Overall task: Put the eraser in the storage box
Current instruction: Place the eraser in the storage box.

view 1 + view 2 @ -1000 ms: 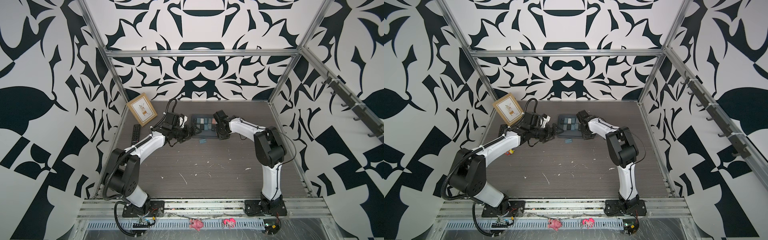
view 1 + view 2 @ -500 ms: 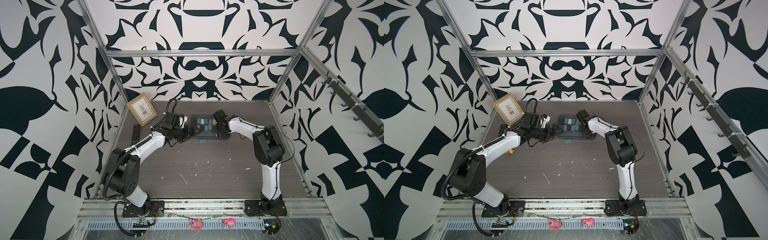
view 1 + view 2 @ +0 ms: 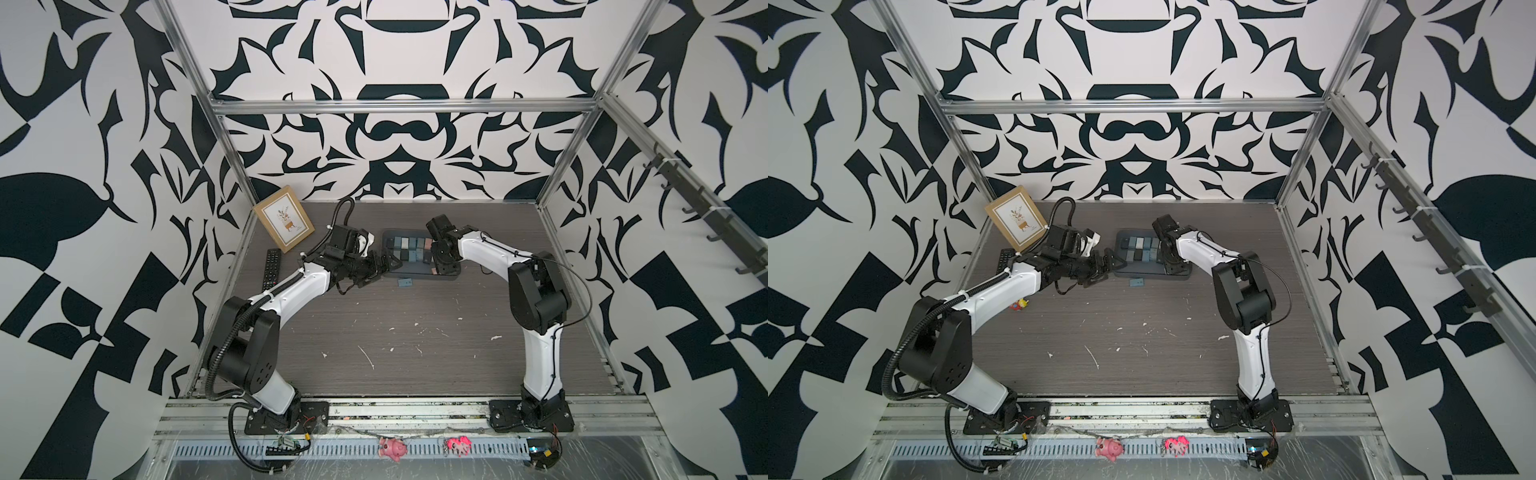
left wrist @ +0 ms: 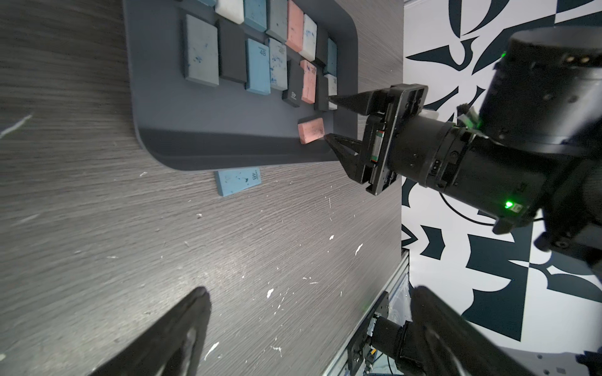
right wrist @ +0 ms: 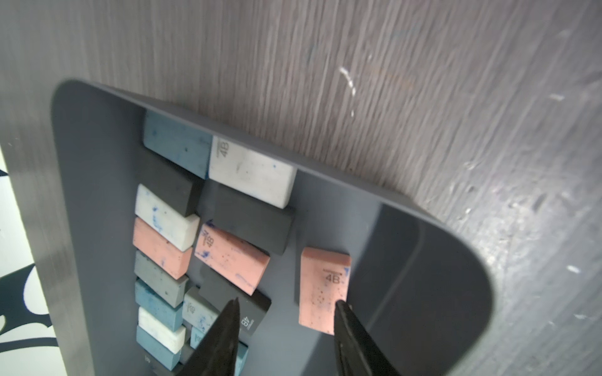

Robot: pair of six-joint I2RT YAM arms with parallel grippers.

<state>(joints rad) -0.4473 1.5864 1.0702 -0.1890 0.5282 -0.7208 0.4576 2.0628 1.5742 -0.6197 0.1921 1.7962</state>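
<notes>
right hand jaws apart, pink eraser lying in storage box corner, just beside one tip | left hand spread wide, empty | risk: eraser may be caught and dragged over the rim by that tip

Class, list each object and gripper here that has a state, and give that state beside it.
storage box, open-topped, holding many erasers
pink eraser, lying flat inside the box, not gripped
blue eraser, lying on the table outside the box
right gripper, open, tips at the pink eraser
left gripper, open, empty
picture frame, propped upright
remote, lying flat
</notes>
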